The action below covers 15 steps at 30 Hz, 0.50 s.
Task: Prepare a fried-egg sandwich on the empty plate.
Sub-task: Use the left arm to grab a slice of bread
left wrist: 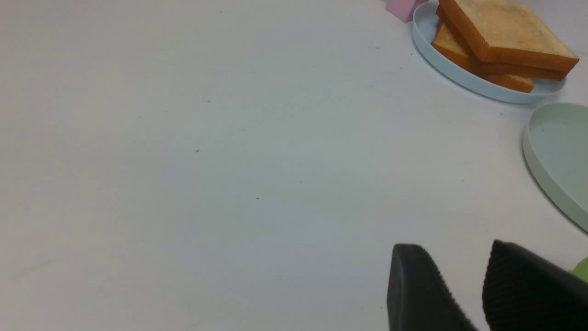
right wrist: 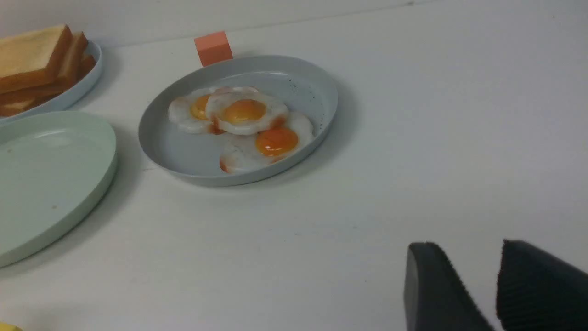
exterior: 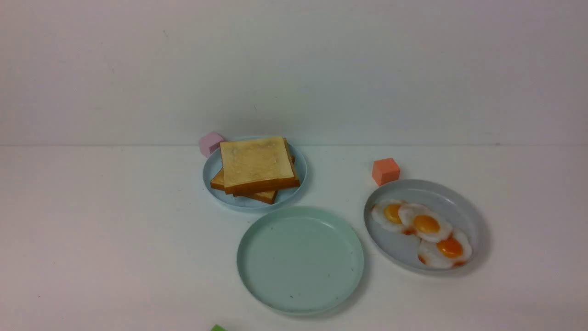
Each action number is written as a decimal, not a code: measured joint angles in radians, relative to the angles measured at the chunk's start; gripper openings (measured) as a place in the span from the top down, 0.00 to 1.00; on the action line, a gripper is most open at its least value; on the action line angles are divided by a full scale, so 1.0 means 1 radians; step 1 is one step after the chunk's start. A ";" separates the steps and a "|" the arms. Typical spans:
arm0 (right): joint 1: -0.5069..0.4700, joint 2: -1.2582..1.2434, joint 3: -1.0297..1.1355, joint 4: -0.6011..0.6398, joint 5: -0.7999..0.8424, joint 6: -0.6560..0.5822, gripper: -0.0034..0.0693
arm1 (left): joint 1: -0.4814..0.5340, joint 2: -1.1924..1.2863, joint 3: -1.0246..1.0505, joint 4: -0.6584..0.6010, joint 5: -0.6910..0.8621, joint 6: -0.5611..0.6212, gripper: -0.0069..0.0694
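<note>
While their jaws are shown parted with nothing gripped, left gripper and right gripper are listed over the white table. Toast slices: stacked on the light-blue plate, far centre; pink cube just beside its far-left rim. Fried eggs: three, overlapped, on the grey plate, right; orange cube just beyond it. Mint-green plate: nearest, set between both plates, unloaded.

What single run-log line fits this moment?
mint plate: empty; toast: on blue plate; eggs: three on grey plate; left gripper: open, empty; right gripper: open, empty
</note>
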 joint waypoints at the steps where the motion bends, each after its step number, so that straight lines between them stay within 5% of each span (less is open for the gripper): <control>1: 0.000 0.000 0.000 0.000 0.000 0.000 0.62 | 0.000 0.000 0.000 0.000 0.000 0.000 0.60; 15: 0.000 0.000 0.000 -0.001 0.000 0.000 0.62 | 0.000 0.000 0.000 -0.034 -0.054 -0.032 0.60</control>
